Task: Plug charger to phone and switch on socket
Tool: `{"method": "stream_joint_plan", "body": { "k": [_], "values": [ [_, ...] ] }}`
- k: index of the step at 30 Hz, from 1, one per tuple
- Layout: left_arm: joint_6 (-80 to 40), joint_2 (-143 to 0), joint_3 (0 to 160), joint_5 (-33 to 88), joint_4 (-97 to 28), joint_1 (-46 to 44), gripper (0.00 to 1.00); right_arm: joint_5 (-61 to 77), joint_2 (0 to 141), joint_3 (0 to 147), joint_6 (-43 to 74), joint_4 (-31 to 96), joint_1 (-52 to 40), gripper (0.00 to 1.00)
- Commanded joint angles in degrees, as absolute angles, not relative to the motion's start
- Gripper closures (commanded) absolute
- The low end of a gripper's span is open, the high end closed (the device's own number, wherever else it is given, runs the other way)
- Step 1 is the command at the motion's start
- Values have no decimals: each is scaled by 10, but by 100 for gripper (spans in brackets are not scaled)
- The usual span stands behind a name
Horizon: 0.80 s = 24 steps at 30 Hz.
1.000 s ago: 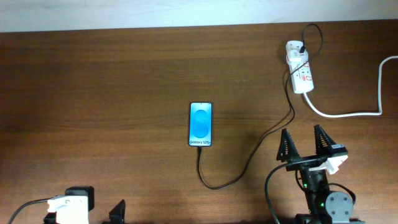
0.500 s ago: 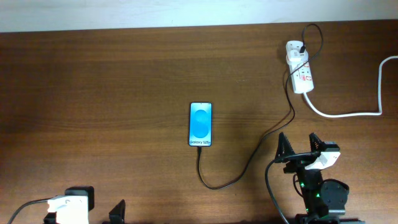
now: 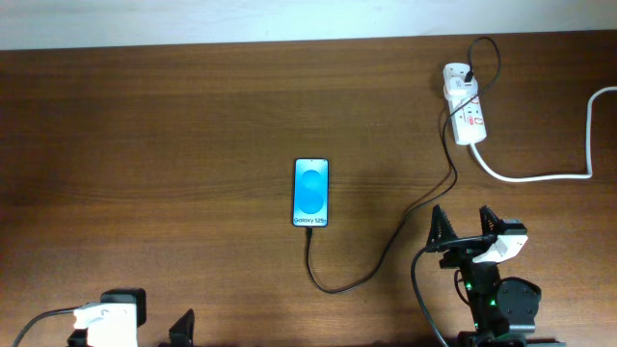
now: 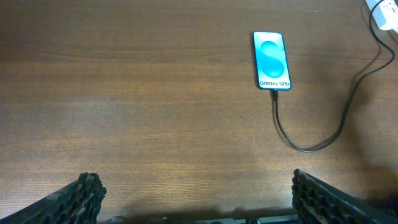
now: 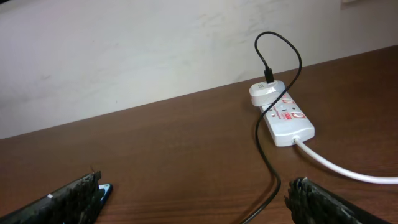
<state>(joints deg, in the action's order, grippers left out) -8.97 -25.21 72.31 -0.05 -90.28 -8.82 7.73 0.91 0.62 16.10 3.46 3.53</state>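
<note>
The phone (image 3: 311, 193) lies flat mid-table, blue screen up; it also shows in the left wrist view (image 4: 272, 51). The charger, a thin black cable (image 3: 386, 253), runs from the phone's near short end, where its plug tip sits in the phone, round to a white adapter in the socket (image 3: 465, 104) at the far right. The socket also shows in the right wrist view (image 5: 285, 119). My right gripper (image 3: 463, 224) is open and empty, near the front edge right of the cable. My left gripper (image 4: 193, 196) is open and empty at the front left, far from the phone.
A thick white cord (image 3: 559, 164) leaves the socket's near end and runs off the right edge. A pale wall (image 5: 124, 50) stands behind the table's far edge.
My right gripper has come down a little, staying open. The phone, cable and socket have not moved.
</note>
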Motion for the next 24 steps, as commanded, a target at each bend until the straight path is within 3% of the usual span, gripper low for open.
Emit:
{"method": "stream_joint_plan", "body": {
  "k": [1, 15, 24],
  "values": [
    [-87, -249, 722, -2, -903, -88, 1, 70, 3, 3, 161, 39, 31, 2],
    [-87, -249, 722, -12, -899, -88, 1, 70, 3, 3, 161, 39, 31, 2],
    [-77, -227, 609, -13, -715, -72, 1, 70, 3, 3, 161, 39, 31, 2]
  ]
}}
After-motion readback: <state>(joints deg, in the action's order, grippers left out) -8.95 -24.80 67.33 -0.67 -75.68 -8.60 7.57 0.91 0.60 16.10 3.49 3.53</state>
